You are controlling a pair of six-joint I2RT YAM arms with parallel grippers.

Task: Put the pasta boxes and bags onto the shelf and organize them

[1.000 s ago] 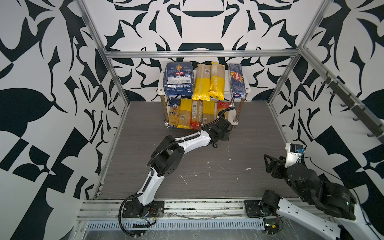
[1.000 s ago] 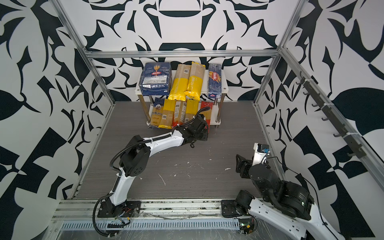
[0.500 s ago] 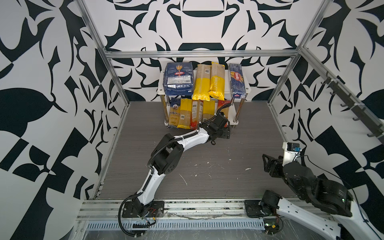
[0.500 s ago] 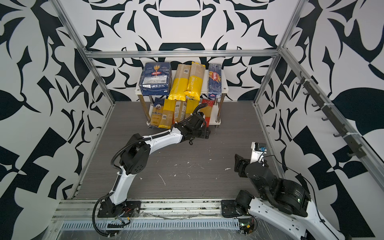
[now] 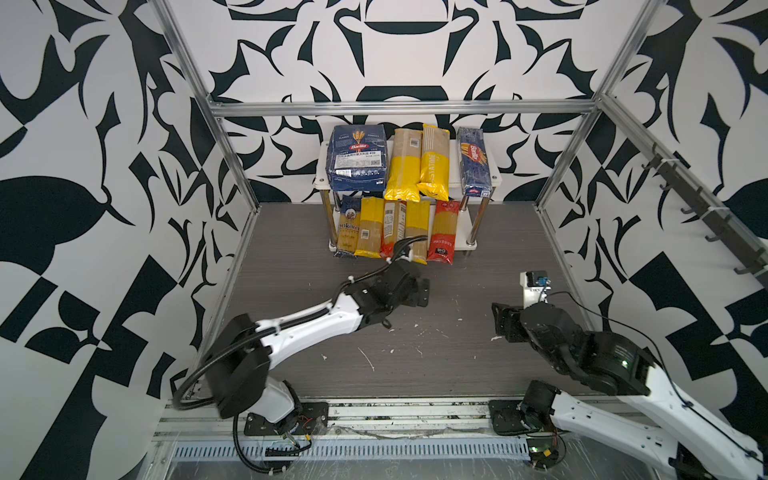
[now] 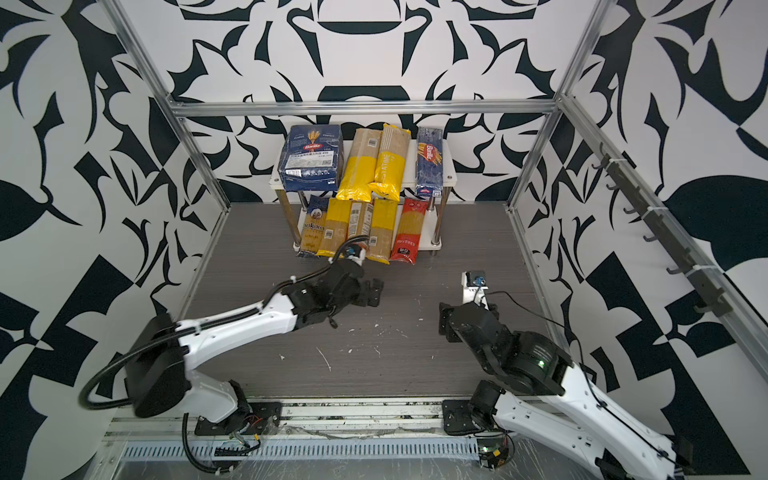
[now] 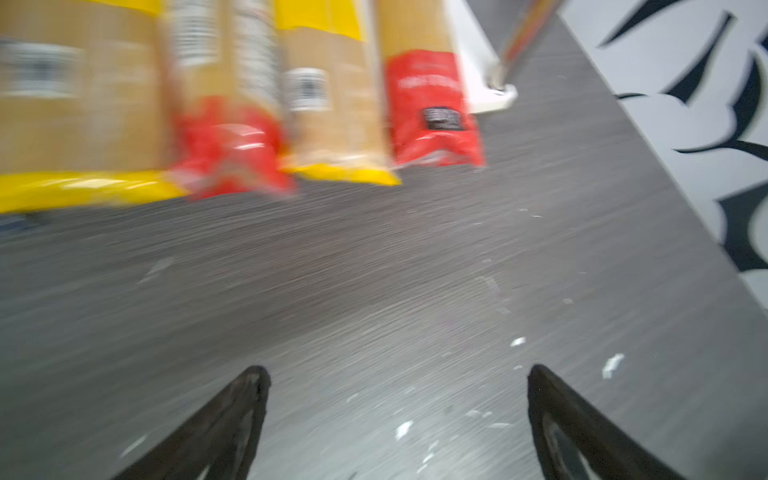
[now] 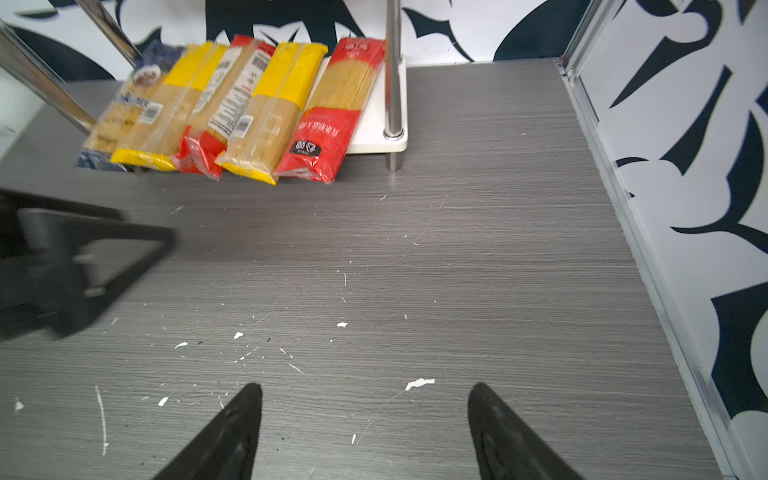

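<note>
We found our left gripper (image 7: 397,370) wide and empty above the counter (image 7: 374,270), our right gripper (image 8: 365,386) likewise. At twelve o'clock from the left gripper, five spaghetti bags (image 5: 370,226) lay on the lower board of the shelf (image 5: 497,178), with two Barilla boxes (image 5: 356,160) and two yellow bags (image 5: 434,166) on top.

The left gripper (image 5: 422,289) has opened wide and drawn back from the shelf (image 5: 495,176). The red bag (image 5: 442,232) it was covering now shows in full
</note>
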